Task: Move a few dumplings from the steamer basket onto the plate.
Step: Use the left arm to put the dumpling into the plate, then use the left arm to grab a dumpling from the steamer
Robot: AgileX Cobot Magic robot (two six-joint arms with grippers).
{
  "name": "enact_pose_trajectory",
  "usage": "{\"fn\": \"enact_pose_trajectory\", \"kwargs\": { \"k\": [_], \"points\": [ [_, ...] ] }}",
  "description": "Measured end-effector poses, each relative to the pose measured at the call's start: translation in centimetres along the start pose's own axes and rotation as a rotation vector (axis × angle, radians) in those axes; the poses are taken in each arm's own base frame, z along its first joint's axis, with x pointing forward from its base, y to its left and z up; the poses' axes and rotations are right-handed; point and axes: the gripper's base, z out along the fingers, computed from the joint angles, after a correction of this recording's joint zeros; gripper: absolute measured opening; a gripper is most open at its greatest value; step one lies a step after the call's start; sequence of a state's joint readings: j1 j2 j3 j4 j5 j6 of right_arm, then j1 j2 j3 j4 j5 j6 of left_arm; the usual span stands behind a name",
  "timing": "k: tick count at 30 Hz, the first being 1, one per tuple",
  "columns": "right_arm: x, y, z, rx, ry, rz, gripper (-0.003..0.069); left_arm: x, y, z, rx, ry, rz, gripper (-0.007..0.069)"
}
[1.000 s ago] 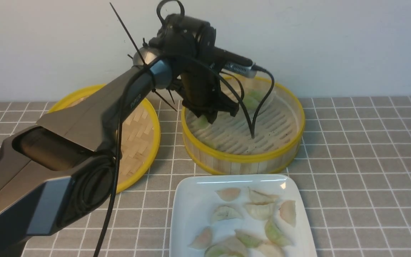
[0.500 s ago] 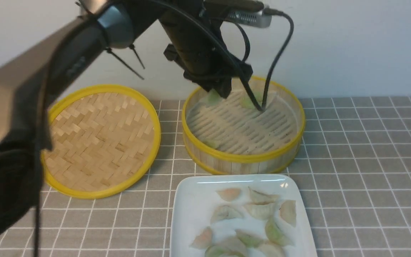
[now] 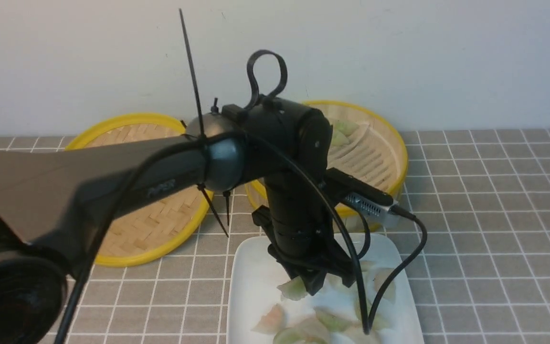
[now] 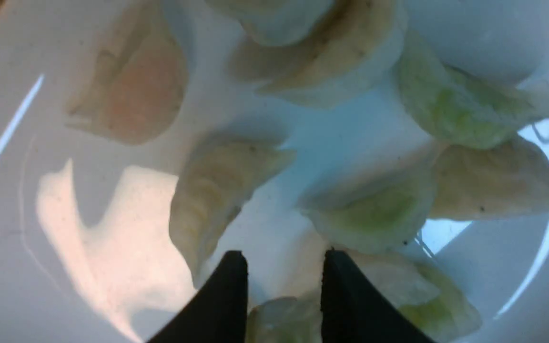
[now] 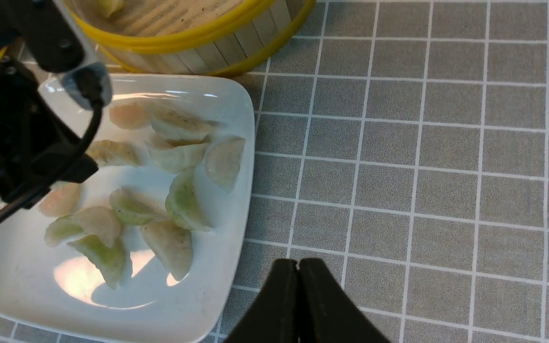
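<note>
Dumpling (image 3: 294, 289) in left gripper (image 3: 310, 285), moved from steamer basket (image 3: 400, 160) to over plate (image 3: 251, 291)

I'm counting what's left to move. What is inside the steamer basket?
At least two pale green dumplings lie by the far wall of the steamer basket. The left arm covers its left and near floor, so more may hide there.

Tabletop robot-test setup: grey checked cloth (image 3: 494, 215), plain white wall (image 3: 447, 48)
</note>
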State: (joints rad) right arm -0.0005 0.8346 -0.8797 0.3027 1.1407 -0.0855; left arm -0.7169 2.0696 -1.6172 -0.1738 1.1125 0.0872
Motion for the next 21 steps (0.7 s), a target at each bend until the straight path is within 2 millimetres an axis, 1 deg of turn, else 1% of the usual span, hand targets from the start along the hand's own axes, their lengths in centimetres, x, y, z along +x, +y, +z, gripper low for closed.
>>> {"fn": "enact_pose_trajectory", "kwargs": {
  "k": [2,5,6,7,8,9,11,13,14,16,18,19,21],
  "points": [
    [0.0,0.0,0.0,0.0,0.0,-0.001,-0.0013,-0.1,0.1,0.3,0.0,0.002,0.0,0.0178],
    [0.0,0.0,0.0,0.0,0.0,-0.001,-0.0013,-0.1,0.1,0.4,-0.001,0.003,0.0,0.0217],
    [0.0,0.0,0.0,0.0,0.0,-0.001,-0.0013,-0.2,0.0,0.3,0.0,-0.003,0.001,0.0285],
    [0.0,0.0,0.0,0.0,0.0,-0.001,-0.0013,-0.2,0.0,0.3,0.0,-0.003,0.001,0.0285],
    [0.0,0.0,0.0,0.0,0.0,-0.001,-0.0013,-0.5,0.0,-0.1,-0.001,-0.016,-0.001,0.0357],
    [0.0,0.0,0.0,0.0,0.0,-0.001,-0.0013,-0.5,0.0,-0.1,-0.001,-0.018,-0.002,0.0366],
    [0.0,0.0,0.0,0.0,0.0,-0.001,-0.0013,-1.4,-0.1,-1.2,-0.006,-0.065,-0.005,0.0464],
    [0.0,0.0,0.0,0.0,-0.001,-0.001,-0.0013,-2.3,-0.1,-2.6,-0.036,-0.121,0.002,0.0504],
    [0.0,0.0,0.0,0.0,-0.001,-0.001,-0.0013,-2.7,0.0,-3.1,-0.053,-0.143,0.007,0.051],
    [0.0,0.0,0.0,0.0,-0.001,-0.001,-0.0013,-3.7,0.4,-4.8,-0.12,-0.219,0.015,0.052],
    [0.0,0.0,0.0,0.0,-0.001,-0.001,-0.0013,-4.9,1.2,-6.7,-0.208,-0.318,0.0,0.0524],
    [0.0,0.0,0.0,0.0,-0.001,-0.001,-0.0013,-5.3,1.5,-7.3,-0.232,-0.35,-0.015,0.0524],
    [0.0,0.0,0.0,0.0,-0.001,-0.001,-0.0013,-6.0,2.3,-7.8,-0.257,-0.384,-0.042,0.0523]
  ]
}}
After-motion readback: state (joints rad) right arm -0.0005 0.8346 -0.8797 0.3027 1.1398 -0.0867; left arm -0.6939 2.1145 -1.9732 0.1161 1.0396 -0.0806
